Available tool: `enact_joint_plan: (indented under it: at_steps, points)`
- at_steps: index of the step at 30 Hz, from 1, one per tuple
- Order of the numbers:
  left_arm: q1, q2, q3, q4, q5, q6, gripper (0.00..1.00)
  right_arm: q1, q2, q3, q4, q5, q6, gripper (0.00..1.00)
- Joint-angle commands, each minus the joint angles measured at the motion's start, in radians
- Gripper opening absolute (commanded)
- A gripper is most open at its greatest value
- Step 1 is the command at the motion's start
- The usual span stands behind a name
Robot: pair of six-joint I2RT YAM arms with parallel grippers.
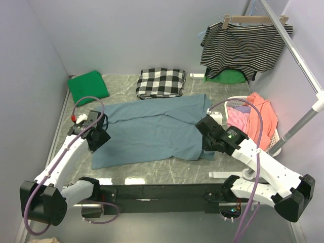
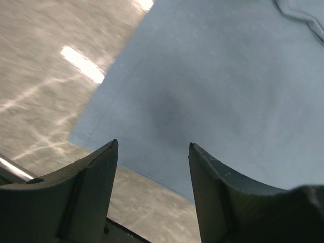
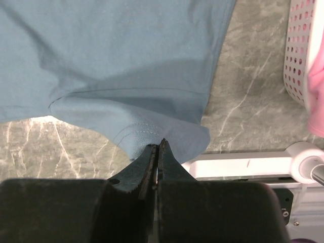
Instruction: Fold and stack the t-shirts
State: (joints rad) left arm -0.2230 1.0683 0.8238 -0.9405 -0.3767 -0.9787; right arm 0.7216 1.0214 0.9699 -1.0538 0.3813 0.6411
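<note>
1. The blue t-shirt [image 1: 152,131] lies spread across the middle of the table [image 1: 152,173], mostly flat. A raised fold runs across its far part, and its right near corner is doubled over.
2. The green t-shirt [image 1: 88,87] lies folded in the far left corner of the table, well apart from the blue one.
3. The left gripper [image 2: 153,147] is over the near left corner of the blue t-shirt. Its jaws stand apart with nothing between them. The left wrist view shows flat cloth and the hem edge below the fingers [image 2: 96,172].
4. The right gripper [image 3: 161,145] is at the right near corner of the blue t-shirt. Its jaws are pressed together, clamped on a bunched bit of stitched hem at the very tips.
5. A black-and-white checked cloth [image 1: 161,82] lies folded on the table just beyond the blue t-shirt's far edge.
6. A white basket [image 1: 277,137] stands at the right of the table, near the right arm, and holds pink clothes [image 1: 259,112].
7. A black-and-white striped top [image 1: 243,48] hangs on a wooden hanger [image 1: 253,20] from a rail [image 1: 298,58] at the far right. A piece of green cloth [image 1: 230,77] shows below its hem.
</note>
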Motion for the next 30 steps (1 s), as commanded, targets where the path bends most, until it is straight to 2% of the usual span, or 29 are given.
enact_joint_plan:
  at_steps: [1,4,10,17,22,26,30]
  points:
    - [0.002,-0.031,-0.052,0.089,0.145,0.0,0.6,-0.005,0.005,0.012,0.041,0.002,-0.021,0.0]
    - [-0.025,-0.024,-0.109,0.129,0.232,-0.018,0.56,-0.005,0.014,0.009,0.057,-0.005,-0.027,0.0]
    - [-0.141,0.059,-0.109,0.069,0.194,-0.077,0.63,-0.007,0.022,-0.008,0.084,-0.022,-0.037,0.0]
    - [-0.165,-0.031,-0.222,0.086,0.243,-0.182,0.7,-0.007,0.013,-0.025,0.101,-0.028,-0.04,0.0]
    - [-0.217,-0.129,-0.227,-0.045,0.17,-0.273,0.7,-0.007,0.013,-0.037,0.113,-0.033,-0.049,0.0]
    - [-0.23,-0.179,-0.259,-0.023,0.139,-0.34,0.7,-0.007,0.012,-0.043,0.13,-0.047,-0.055,0.0]
    - [-0.231,-0.16,-0.295,0.005,0.099,-0.4,0.7,-0.007,0.0,-0.037,0.12,-0.035,-0.052,0.0]
